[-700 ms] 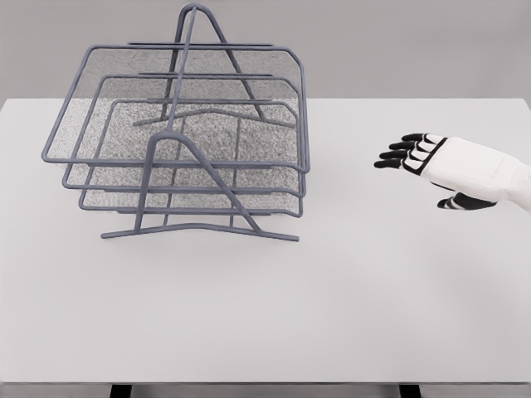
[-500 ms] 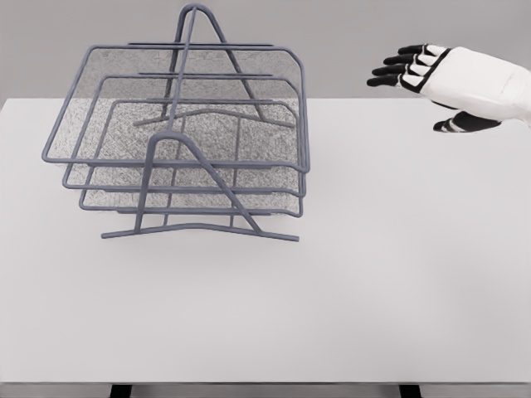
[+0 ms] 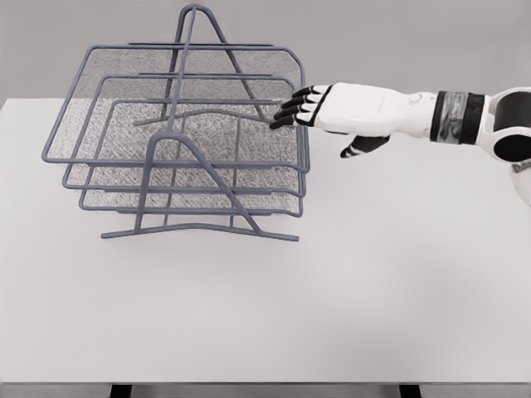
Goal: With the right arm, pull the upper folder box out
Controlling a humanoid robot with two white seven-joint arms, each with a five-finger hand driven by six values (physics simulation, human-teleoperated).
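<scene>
A grey wire-mesh rack (image 3: 178,145) with three stacked trays stands at the left rear of the white table (image 3: 332,290). The upper tray (image 3: 124,91) sits fully inside the frame, its right rim (image 3: 304,108) facing my right hand. My right hand (image 3: 303,108) reaches in from the right, palm down, black fingertips (image 3: 284,114) at that rim and just over it. The fingers are extended and grasp nothing; whether they touch the wire is unclear. The thumb (image 3: 358,148) hangs below the palm. The left arm does not show.
The rack's triangular end frames rise at front (image 3: 178,145) and back (image 3: 199,16). The table's front edge runs along the bottom of the picture, with dark legs (image 3: 121,390) below it.
My right hand has risen from low over the table at the far right, then swept left to the upper tray's right rim. The rack has not moved.
</scene>
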